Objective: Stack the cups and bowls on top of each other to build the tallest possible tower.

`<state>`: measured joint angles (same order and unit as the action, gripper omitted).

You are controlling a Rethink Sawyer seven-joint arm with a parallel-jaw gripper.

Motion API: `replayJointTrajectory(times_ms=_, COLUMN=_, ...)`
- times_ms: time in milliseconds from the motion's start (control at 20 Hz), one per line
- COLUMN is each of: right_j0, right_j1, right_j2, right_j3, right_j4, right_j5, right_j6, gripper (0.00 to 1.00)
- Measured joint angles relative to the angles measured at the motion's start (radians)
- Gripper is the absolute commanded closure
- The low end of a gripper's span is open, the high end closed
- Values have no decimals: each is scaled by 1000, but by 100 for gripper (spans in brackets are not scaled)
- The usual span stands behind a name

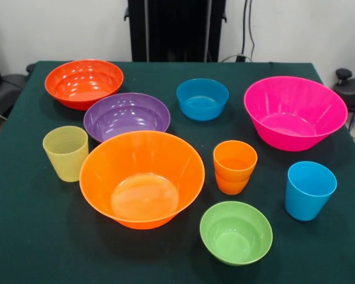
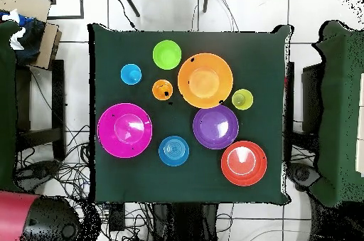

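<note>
**Bowls and cups spread singly over the green surface**

The dark green surface (image 1: 23,236) carries every vessel upright, mouth up. Largest are the large orange bowl (image 1: 142,177), near the middle front, and the hot pink bowl (image 1: 294,111), toward the right in the front view. The purple bowl (image 1: 126,115) sits just behind the large orange one, the rims appearing to touch or overlap; the red-orange bowl (image 1: 84,83) lies just beside it at the far left corner area. The small blue bowl (image 1: 202,99) stands alone between purple and pink. The lime green bowl (image 1: 236,232) sits close to the front edge.

Among the cups, the sky blue cup (image 1: 309,190) stands at the right front, the pale yellow-green ribbed cup (image 1: 65,152) just left of the large orange bowl, and the orange cup (image 1: 234,167) appears to sit nested in a second cup, also orange.

No writing or labels can be read. Bare cloth lies open along the front left corner and both side edges.

The pincer shows in neither view, so its state cannot be told.
</note>
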<state>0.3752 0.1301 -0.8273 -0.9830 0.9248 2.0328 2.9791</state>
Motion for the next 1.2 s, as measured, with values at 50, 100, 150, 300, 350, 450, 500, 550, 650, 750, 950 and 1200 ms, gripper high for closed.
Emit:
replayJointTrajectory(times_ms=50, right_j0=-1, right_j1=3, right_j2=3, right_j3=-3, right_j4=-4, right_j5=0, right_j6=0, gripper=100)
replayJointTrajectory(times_ms=100, right_j0=-3, right_j1=6, right_j2=6, right_j3=-8, right_j4=-10, right_j5=0, right_j6=0, gripper=100)
replayJointTrajectory(times_ms=150, right_j0=-4, right_j1=10, right_j2=10, right_j3=-13, right_j4=-14, right_j5=0, right_j6=0, gripper=100)
replayJointTrajectory(times_ms=300, right_j0=-11, right_j1=30, right_j2=22, right_j3=-40, right_j4=-25, right_j5=0, right_j6=0, gripper=100)
replayJointTrajectory(times_ms=350, right_j0=-13, right_j1=37, right_j2=25, right_j3=-50, right_j4=-27, right_j5=0, right_j6=0, gripper=100)
replayJointTrajectory(times_ms=450, right_j0=-20, right_j1=66, right_j2=37, right_j3=-96, right_j4=-29, right_j5=1, right_j6=0, gripper=100)
replayJointTrajectory(times_ms=500, right_j0=-20, right_j1=72, right_j2=40, right_j3=-105, right_j4=-29, right_j5=1, right_j6=0, gripper=100)
replayJointTrajectory(times_ms=550, right_j0=-20, right_j1=80, right_j2=43, right_j3=-117, right_j4=-30, right_j5=3, right_j6=2, gripper=100)
replayJointTrajectory(times_ms=650, right_j0=-19, right_j1=100, right_j2=49, right_j3=-149, right_j4=-30, right_j5=8, right_j6=9, gripper=100)
replayJointTrajectory(times_ms=750, right_j0=-15, right_j1=126, right_j2=58, right_j3=-191, right_j4=-31, right_j5=20, right_j6=27, gripper=100)
replayJointTrajectory(times_ms=950, right_j0=-5, right_j1=172, right_j2=71, right_j3=-265, right_j4=-30, right_j5=58, right_j6=82, gripper=100)
replayJointTrajectory(times_ms=1200, right_j0=7, right_j1=214, right_j2=82, right_j3=-341, right_j4=-30, right_j5=105, right_j6=150, gripper=100)
